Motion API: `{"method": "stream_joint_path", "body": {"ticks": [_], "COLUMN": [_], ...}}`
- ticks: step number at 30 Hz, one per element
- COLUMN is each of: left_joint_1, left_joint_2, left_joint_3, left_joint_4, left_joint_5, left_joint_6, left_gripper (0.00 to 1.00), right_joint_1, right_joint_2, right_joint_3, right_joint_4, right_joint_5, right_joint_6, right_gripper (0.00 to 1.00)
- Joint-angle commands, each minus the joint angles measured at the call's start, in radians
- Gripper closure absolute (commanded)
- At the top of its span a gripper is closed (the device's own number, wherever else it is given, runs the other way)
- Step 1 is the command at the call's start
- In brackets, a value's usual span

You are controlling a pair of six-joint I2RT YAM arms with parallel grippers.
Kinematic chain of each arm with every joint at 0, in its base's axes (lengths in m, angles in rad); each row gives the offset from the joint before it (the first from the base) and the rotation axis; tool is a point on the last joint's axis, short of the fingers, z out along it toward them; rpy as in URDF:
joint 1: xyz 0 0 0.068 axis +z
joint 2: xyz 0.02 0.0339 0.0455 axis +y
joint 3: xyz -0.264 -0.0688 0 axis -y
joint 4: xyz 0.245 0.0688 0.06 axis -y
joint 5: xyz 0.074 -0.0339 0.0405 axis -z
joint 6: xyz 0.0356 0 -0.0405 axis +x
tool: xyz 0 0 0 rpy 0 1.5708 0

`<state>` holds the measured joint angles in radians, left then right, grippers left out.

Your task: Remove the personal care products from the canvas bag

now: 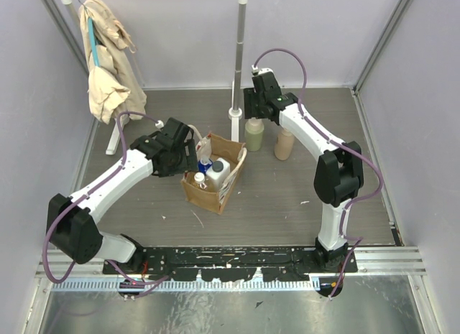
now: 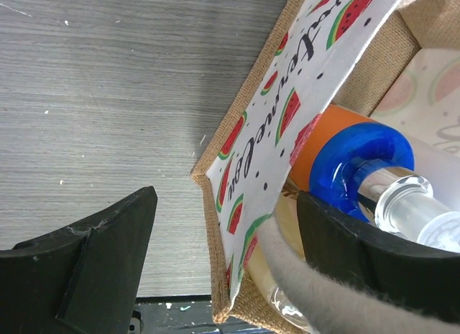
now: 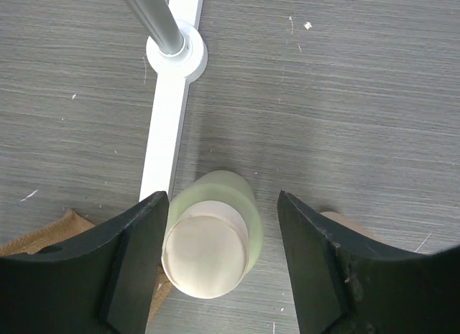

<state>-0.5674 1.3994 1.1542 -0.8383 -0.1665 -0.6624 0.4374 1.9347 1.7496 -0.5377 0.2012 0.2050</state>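
The bag [image 1: 210, 197] stands open on the desk [image 1: 287, 205] with 3 bottles in it: the orange-and-blue bottle [image 2: 338, 151], the white bottle [image 1: 218, 173] and the amber bottle [image 1: 200, 180]. The left fingers [image 1: 192, 151] are spread wide and hold nothing. They straddle the bag's left wall, 1 finger outside over bare desk, the other over the bag's inside, just beside the orange-and-blue bottle's blue cap. The wall's watermelon-print lining runs up between them with space on both sides, and a cream handle [image 2: 316, 284] crosses in front of the inner finger.

The other 2 bottles stand on the desk beyond the bag. The green bottle [image 3: 215, 233] is upright between the right fingers [image 1: 254, 116], which are parted around it. It sits close to 1 finger, with a clear gap to the other, so it is not clamped. The tan bottle [image 1: 284, 143] stands just outside those fingers, beside the green one. A white rack foot [image 3: 172, 97] lies ahead of the right fingers.
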Motion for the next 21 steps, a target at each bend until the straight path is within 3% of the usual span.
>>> {"method": "stream_joint_path", "body": {"ticks": [1, 8, 10, 15, 20, 21], "left_joint_1": [-0.002, -0.002, -0.002, -0.002, -0.002, -0.002], "left_joint_2": [-0.027, -0.039, -0.028, -0.034, -0.08, -0.096], "left_joint_3": [0.042, 0.036, 0.037, 0.041, 0.054, 0.059], "left_joint_4": [-0.04, -0.048, -0.051, -0.063, -0.077, -0.091], "left_joint_5": [0.019, -0.009, -0.007, -0.062, -0.093, -0.116], "left_joint_6": [0.002, 0.004, 0.006, -0.027, -0.06, -0.07], "left_gripper": [0.14, 0.13, 0.13, 0.13, 0.13, 0.1], "right_joint_1": [-0.001, 0.145, 0.186, 0.259, 0.294, 0.3], "right_joint_2": [-0.08, -0.284, -0.319, -0.289, -0.237, -0.229], "right_joint_3": [-0.013, -0.071, -0.041, 0.075, 0.066, 0.056], "right_joint_4": [0.075, 0.088, 0.052, -0.111, -0.158, -0.159], "right_joint_5": [0.034, 0.038, -0.046, -0.196, -0.293, -0.317], "right_joint_6": [0.002, -0.024, -0.039, -0.112, -0.159, -0.163], "right_gripper": [0.3, 0.28, 0.27, 0.27, 0.28, 0.29]}}
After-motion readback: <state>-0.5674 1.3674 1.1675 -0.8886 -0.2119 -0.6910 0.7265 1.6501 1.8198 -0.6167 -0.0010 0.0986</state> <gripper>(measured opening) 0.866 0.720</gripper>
